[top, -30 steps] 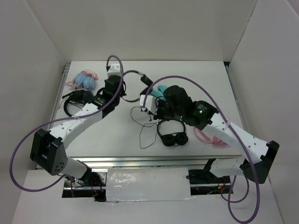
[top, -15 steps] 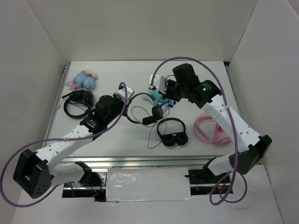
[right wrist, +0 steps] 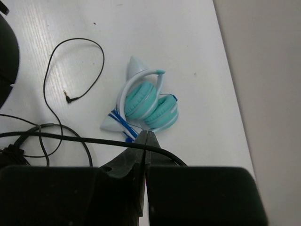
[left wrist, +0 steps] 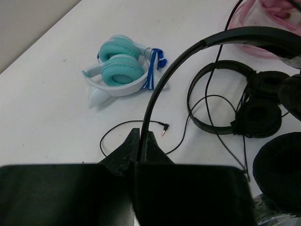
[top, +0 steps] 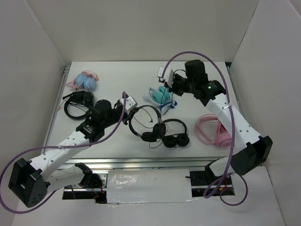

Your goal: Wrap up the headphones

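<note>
Free lanes I see: the far strip of the table (top: 117,70) and the near strip left of centre. The centre is jammed. The headphones (top: 141,123) hang from the left gripper (left wrist: 140,141), earcups just beside the second black pair (top: 175,135). Their cable (right wrist: 94,140) runs through the right gripper (right wrist: 145,141) tips, above the teal pair (top: 160,93). The pink pair (top: 214,133) blocks the right edge. The black headset (top: 77,102) and blue-pink pair (top: 86,81) block the far left.
</note>
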Controlling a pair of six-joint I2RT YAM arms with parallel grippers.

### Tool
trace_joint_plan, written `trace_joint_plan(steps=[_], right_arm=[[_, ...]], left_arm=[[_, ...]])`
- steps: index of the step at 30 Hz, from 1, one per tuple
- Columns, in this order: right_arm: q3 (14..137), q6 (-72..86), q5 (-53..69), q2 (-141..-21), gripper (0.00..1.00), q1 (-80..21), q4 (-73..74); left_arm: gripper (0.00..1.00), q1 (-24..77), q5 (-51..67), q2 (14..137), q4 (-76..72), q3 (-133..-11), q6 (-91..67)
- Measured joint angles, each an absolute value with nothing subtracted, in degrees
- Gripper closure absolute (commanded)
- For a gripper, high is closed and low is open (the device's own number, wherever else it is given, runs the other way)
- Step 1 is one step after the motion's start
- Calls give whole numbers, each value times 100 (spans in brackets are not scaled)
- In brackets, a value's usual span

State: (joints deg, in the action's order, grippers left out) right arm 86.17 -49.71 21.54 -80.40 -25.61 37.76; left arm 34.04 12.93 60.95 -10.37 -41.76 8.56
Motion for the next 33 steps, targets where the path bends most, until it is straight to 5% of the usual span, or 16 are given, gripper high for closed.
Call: trace_joint_plan(steps=[17, 27, 33], right_arm=[[8294, -3997, 2012, -8125, 100, -3164, 1826], [8912, -3422, 1962, -9301, 100, -3129, 1857], [8423, -2897, 2231, -9332, 92, -2849, 1533]], left_arm=[[100, 3439, 1754, 6359, -797, -4270, 563], [100, 3649, 1678, 6219, -545, -4499, 672], [100, 3664, 1538, 5911, -395, -4703, 731]])
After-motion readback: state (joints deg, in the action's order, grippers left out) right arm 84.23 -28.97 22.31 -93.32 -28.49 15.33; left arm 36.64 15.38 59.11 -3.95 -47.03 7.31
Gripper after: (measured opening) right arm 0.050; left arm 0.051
